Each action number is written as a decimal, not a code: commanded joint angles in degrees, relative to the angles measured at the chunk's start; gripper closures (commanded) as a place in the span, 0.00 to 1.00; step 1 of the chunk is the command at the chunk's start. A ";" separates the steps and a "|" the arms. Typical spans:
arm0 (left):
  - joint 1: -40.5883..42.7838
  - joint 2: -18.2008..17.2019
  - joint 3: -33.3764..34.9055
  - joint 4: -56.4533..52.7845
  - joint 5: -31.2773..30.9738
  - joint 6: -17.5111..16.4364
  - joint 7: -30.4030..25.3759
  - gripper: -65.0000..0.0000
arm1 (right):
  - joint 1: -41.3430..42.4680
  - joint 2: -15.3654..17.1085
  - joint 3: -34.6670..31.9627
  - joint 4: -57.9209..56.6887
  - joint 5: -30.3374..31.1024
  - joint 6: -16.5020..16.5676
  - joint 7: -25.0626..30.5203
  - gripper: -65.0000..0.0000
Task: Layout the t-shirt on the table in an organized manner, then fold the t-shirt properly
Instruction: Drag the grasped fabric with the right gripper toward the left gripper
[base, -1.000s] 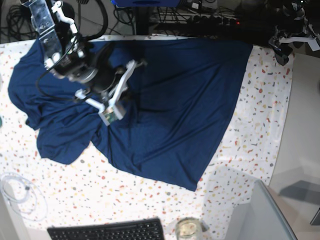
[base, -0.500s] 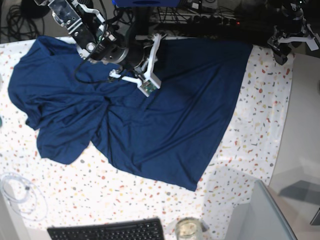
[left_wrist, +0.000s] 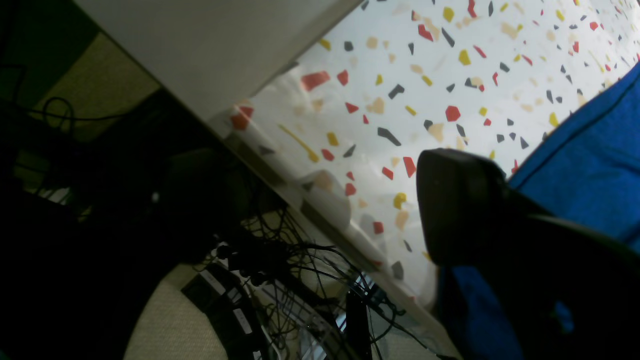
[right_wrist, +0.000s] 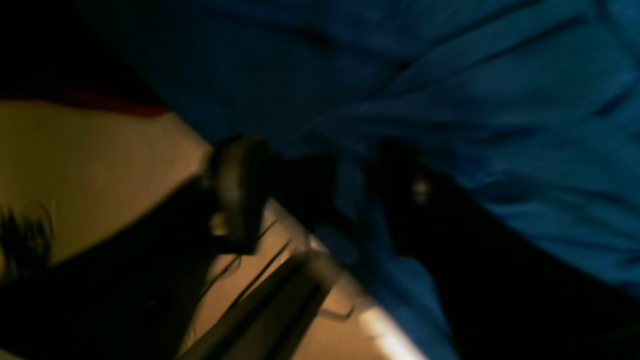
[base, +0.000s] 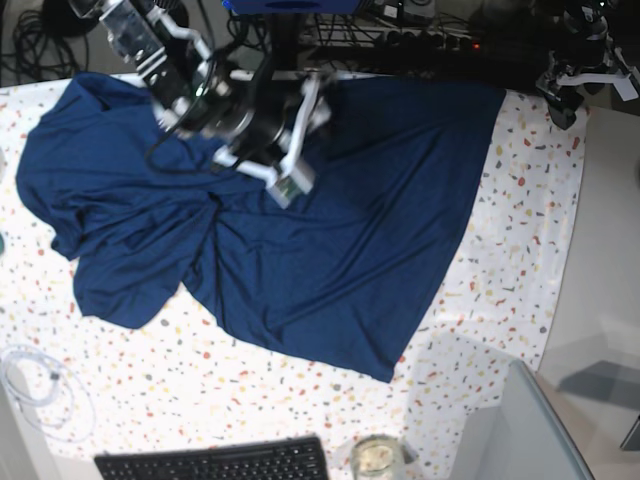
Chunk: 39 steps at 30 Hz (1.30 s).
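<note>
Base view shows the right gripper (base: 292, 150) over the far edge of the t-shirt (base: 330, 250), its jaws partly apart and nothing visibly clamped between them, while the left gripper (base: 570, 90) waits fully open at the far right corner of the table (base: 520, 260), holding nothing. Compared with a second ago, the right arm has moved from the middle-left of the cloth up to the far edge. There is one t-shirt, spread but wrinkled, one keyboard (base: 215, 462), one white cable (base: 35, 385).
</note>
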 joint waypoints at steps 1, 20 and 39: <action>0.72 -0.68 -0.53 0.80 -0.48 -0.11 -1.24 0.11 | 0.87 -1.90 2.66 0.15 0.29 -0.13 1.35 0.42; 0.81 -0.68 -0.62 0.80 -0.48 -0.11 -1.33 0.11 | 8.70 -7.26 13.91 -18.75 0.12 0.14 3.64 0.44; 1.07 -2.62 -0.71 0.71 -0.48 -0.02 -1.33 0.11 | 8.17 -10.16 -7.45 -12.42 0.21 -0.04 3.37 1.00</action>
